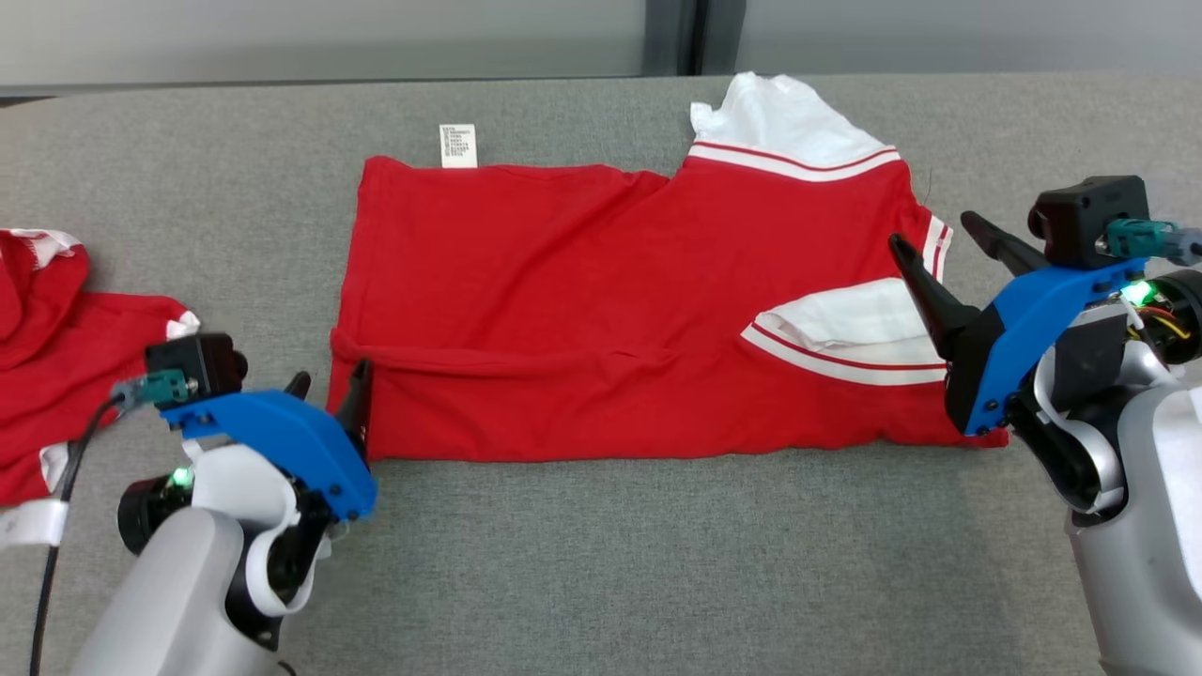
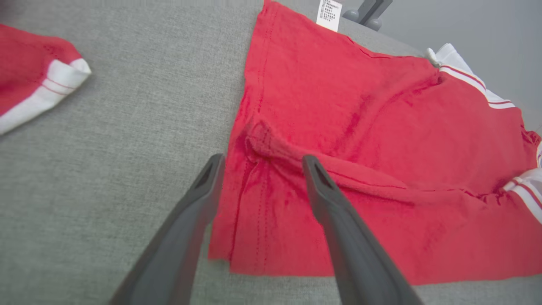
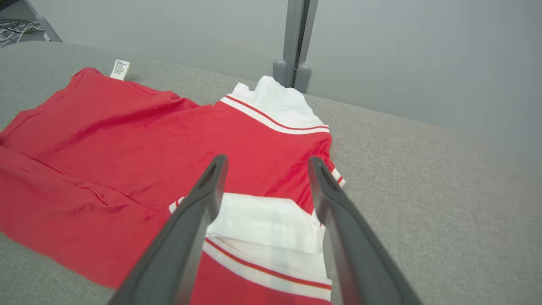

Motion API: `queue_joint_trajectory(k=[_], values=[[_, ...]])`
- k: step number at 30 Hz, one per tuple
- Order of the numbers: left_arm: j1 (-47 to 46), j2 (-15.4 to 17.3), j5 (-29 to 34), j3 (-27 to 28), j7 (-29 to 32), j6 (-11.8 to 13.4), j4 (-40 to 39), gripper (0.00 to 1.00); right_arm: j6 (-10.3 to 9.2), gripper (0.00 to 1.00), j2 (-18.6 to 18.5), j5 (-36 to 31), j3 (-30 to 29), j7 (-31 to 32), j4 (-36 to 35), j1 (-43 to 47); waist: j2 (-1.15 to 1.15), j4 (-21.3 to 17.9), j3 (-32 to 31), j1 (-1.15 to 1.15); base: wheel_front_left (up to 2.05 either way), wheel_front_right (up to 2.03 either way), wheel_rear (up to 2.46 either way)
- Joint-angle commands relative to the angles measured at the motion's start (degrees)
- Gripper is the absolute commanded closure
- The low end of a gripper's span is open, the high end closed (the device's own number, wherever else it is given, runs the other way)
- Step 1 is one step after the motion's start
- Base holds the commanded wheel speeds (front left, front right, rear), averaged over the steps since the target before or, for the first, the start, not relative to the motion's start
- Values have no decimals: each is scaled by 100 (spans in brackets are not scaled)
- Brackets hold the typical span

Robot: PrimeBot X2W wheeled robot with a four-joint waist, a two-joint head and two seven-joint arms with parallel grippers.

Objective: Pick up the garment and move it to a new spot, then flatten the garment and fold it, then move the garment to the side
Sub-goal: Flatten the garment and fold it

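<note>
The garment [image 1: 601, 300] is a red shirt with white, red-striped sleeves, lying folded lengthwise on the grey table [image 1: 657, 563]. A white label sticks out at its far edge. My left gripper [image 1: 329, 390] is open at the garment's near left corner, its fingers straddling the folded hem [image 2: 262, 144] without holding it. My right gripper [image 1: 939, 239] is open at the right end, above a white sleeve [image 3: 262, 220], holding nothing.
A second red and white garment [image 1: 56, 357] lies crumpled at the table's left edge, its white cuff [image 2: 55, 84] close to my left arm. A grey wall with a vertical post [image 3: 296, 38] stands behind the table.
</note>
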Motion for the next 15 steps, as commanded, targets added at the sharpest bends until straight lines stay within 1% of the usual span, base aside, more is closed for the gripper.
queue_joint_trajectory(k=[1,3,7,8,11,12,15], values=[[154,27,60,-35,-106,31,19,0,1,0,16,63,-70,-66,3,113,-1,1,-71,0,0,0,0],[295,49,161,-82,-233,71,-6,0,1,0,42,69,-175,-45,-18,291,-1,15,-153,0,0,0,0],[571,43,319,-201,-393,159,-43,0,1,0,146,-60,-517,262,-76,728,-1,32,-297,0,0,0,0],[571,43,319,-201,-393,159,-43,0,1,0,146,-60,-517,262,-76,728,-1,32,-297,0,0,0,0],[613,81,549,-343,-509,225,42,0,1,0,282,-226,-797,498,-130,1067,-1,34,-368,0,0,0,0],[571,116,691,-418,-568,255,91,0,2,0,331,-323,-889,538,-135,1161,-1,28,-382,0,0,0,0],[412,79,985,-601,-702,346,234,0,2,0,544,-600,-1081,554,-76,1359,-1,1,-373,0,0,0,0]])
